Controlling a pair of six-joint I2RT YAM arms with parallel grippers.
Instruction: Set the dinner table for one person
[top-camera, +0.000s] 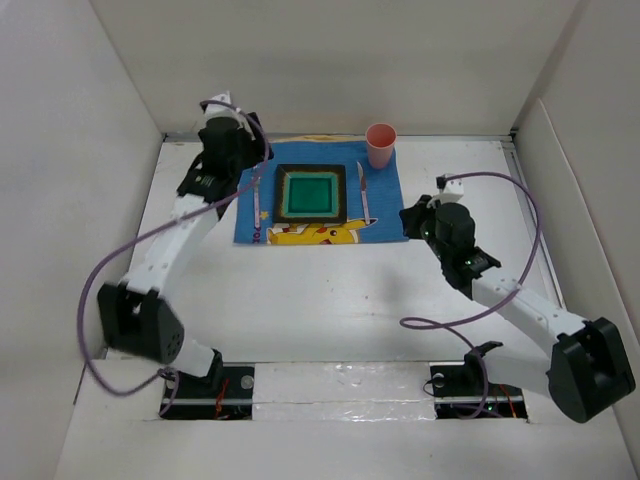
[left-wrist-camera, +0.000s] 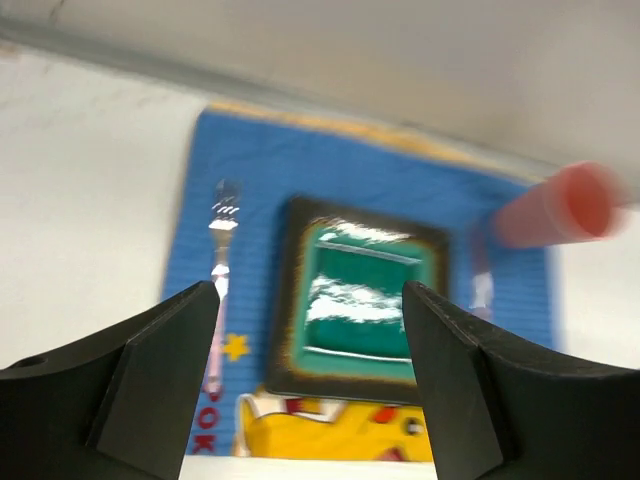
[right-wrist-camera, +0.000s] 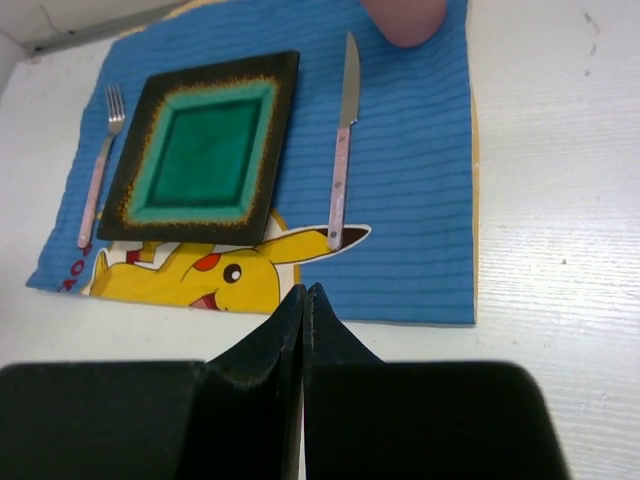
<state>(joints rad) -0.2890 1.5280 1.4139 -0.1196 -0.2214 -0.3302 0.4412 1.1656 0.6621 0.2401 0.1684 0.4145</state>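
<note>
The white dinner table (top-camera: 330, 300) carries a blue cartoon placemat (top-camera: 385, 205) at the back. On the mat lie a square green plate with a dark rim (top-camera: 311, 194), a pink-handled fork (top-camera: 257, 200) to its left and a pink-handled knife (top-camera: 364, 192) to its right. A pink cup (top-camera: 380, 145) stands at the mat's back right corner. My left gripper (left-wrist-camera: 310, 300) is open and empty, above the mat's left side. My right gripper (right-wrist-camera: 305, 295) is shut and empty, just off the mat's right front corner. The right wrist view shows the plate (right-wrist-camera: 205, 145), fork (right-wrist-camera: 98, 170) and knife (right-wrist-camera: 342, 150).
White walls (top-camera: 330, 60) close in the table on the back and both sides. Purple cables (top-camera: 500, 290) loop from both arms over the table's front half. The arm bases (top-camera: 200, 375) sit at the near edge.
</note>
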